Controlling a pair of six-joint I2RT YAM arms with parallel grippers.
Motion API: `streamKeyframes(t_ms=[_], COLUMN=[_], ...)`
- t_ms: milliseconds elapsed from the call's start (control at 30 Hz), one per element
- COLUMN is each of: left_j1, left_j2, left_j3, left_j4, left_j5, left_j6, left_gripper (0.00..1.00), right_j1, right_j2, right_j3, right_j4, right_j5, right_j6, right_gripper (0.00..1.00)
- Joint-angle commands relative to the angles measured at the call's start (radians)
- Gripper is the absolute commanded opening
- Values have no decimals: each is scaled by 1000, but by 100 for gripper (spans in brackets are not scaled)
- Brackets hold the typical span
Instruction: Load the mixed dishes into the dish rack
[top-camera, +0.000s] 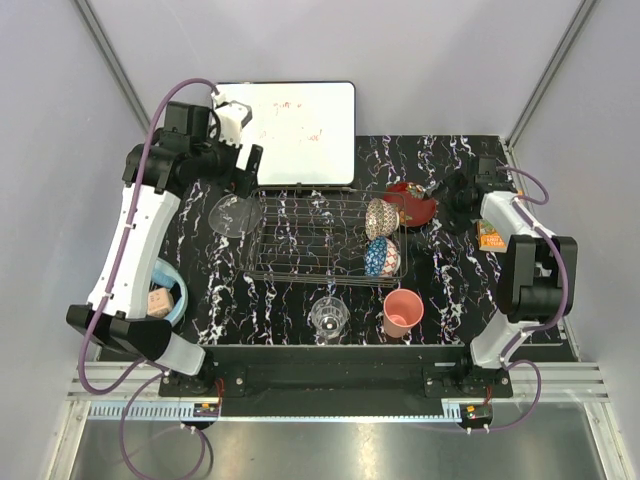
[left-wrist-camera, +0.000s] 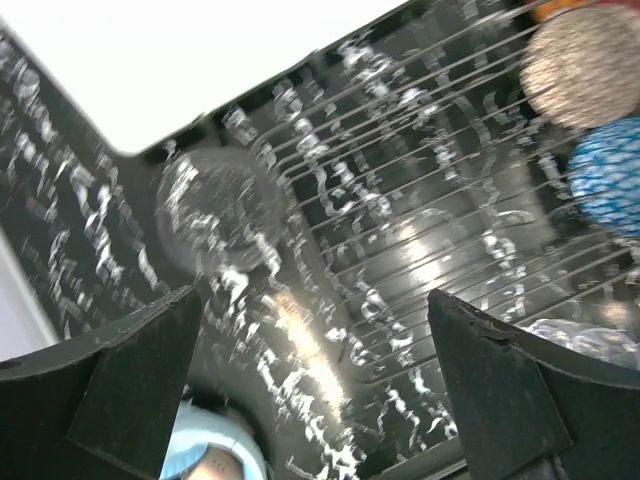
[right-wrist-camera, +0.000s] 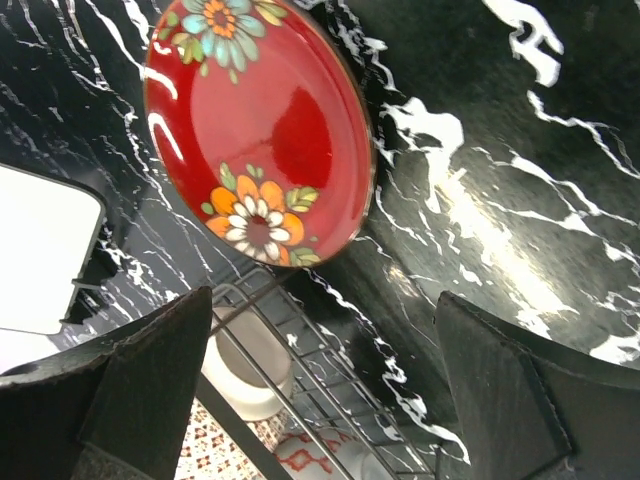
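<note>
Top external view: the dish rack (top-camera: 325, 238) sits mid-table. Two dishes already stand on edge in its 3 o'clock end, the beige netted-pattern bowl (top-camera: 380, 217) toward 12 and the blue mosaic bowl (top-camera: 381, 257) toward 6, close together. The rest are out on the black marbled table (top-camera: 455, 290). The red patterned bowl (top-camera: 413, 203) is tilted just off the rack's 2 o'clock corner; I cannot tell whether it touches the wire. The clear glass plate (top-camera: 235, 213) lies at the rack's 10 o'clock corner, its rim right at the rack's end. The clear glass tumbler (top-camera: 329, 318) stands mouth up at 6 o'clock of the rack, near its edge. The pink plastic cup (top-camera: 402, 312) is at 5 o'clock, beside the tumbler but apart from it. A white whiteboard (top-camera: 300, 130) lies at 12, a light blue basin (top-camera: 172, 290) at 8 under the left arm, and an orange book (top-camera: 490, 236) at 3 by the right arm.

The left gripper (left-wrist-camera: 315, 300) hangs over the plate with its jaws spread wide and nothing between them. The right gripper (right-wrist-camera: 325, 300), at 3 o'clock of the red bowl, is just as wide and empty. Its wrist camera looks straight into the bowl's flowered inside, with rack wire below it
</note>
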Motion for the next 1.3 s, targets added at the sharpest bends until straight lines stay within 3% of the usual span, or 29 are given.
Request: streamKeyframes(t_ms=[0,300,900,1267], left_j1=[45,63,65,65], left_j2=[-52,-133,-235,-274], left_j3=[-79,-194,-314,-346], left_j4=[52,69,70,72], left_j5=[-44,-72,-76,-105], left_j6=[31,51,26,40], left_gripper=[99,99,99,99], right_j1=[-2,-3,-2,0], right_j2=[27,144,221,256], right_j3=[56,38,-31,-68], right_j4=[77,116,278,326], right_j5=[-45,10,47,56], right_j6=[-10,-1,99,151], right_gripper=[98,95,86,72])
